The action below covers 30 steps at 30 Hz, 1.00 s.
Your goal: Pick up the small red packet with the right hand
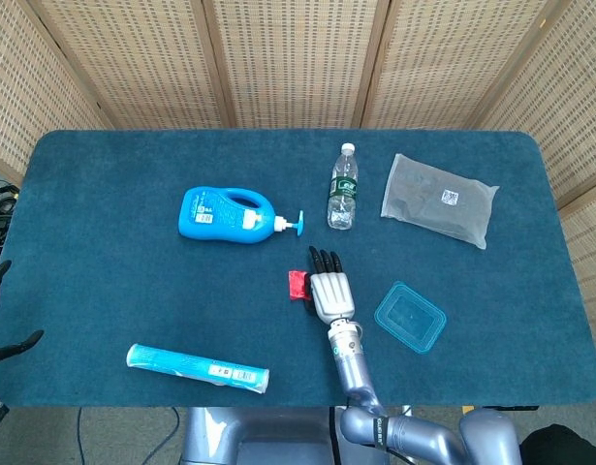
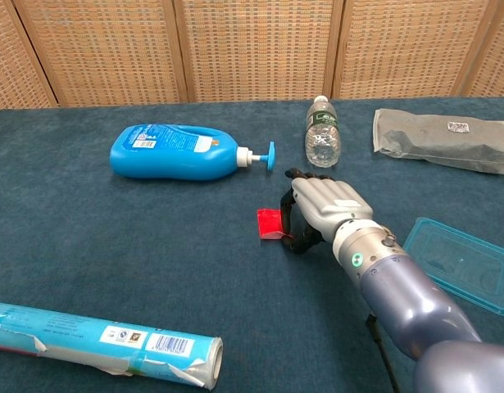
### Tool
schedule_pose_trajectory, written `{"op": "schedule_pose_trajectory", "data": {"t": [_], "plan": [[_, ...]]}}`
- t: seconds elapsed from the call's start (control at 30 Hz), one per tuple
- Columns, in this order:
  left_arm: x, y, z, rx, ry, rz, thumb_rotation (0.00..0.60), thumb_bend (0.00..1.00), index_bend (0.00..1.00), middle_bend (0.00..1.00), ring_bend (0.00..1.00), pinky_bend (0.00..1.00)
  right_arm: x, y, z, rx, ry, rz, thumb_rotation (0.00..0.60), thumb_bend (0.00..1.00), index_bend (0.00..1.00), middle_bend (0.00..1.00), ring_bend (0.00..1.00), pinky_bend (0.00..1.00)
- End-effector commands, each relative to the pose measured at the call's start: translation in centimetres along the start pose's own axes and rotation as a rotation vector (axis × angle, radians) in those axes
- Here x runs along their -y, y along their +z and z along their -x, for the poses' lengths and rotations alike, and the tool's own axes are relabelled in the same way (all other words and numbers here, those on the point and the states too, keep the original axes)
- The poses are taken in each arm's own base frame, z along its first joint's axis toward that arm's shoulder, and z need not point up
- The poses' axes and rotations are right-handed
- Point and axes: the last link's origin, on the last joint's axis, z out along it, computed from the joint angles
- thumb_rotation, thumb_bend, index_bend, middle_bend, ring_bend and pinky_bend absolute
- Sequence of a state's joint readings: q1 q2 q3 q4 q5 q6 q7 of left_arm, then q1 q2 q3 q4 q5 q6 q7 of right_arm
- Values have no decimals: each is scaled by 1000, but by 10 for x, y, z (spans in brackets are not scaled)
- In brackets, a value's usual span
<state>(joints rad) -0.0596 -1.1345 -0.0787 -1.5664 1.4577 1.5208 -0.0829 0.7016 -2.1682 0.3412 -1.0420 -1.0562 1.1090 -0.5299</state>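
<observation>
With my right hand (image 2: 324,209) curled at the red packet (image 2: 270,223), on the cloth at 5 o'clock from the blue bottle (image 2: 174,151), grip unconfirmed, I'd pinch firmly before lifting

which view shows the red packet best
The chest view: the red packet shows from the side, with the right hand and its dark fingers at its edge. The head view looks straight down, so the packet is only a small red patch beside the hand.
</observation>
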Motion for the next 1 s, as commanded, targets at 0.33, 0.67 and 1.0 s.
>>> {"op": "schedule_pose_trajectory", "data": {"t": [0.33,0.67,1.0], "plan": [[-1,0,0,0,0,1,600,144,0,0,0,0,3,1,-10,-18,3,-11,600,565,638,49,0,0],[0,0,0,-1,1,1,600,144,0,0,0,0,7,5,-14,-16,4,-17,600,567,637,48,0,0],[1,2,1,6,0,-4,600,144,0,0,0,0,13,14,-12,-5,-6,-21,600,566,644,50,0,0]]}}
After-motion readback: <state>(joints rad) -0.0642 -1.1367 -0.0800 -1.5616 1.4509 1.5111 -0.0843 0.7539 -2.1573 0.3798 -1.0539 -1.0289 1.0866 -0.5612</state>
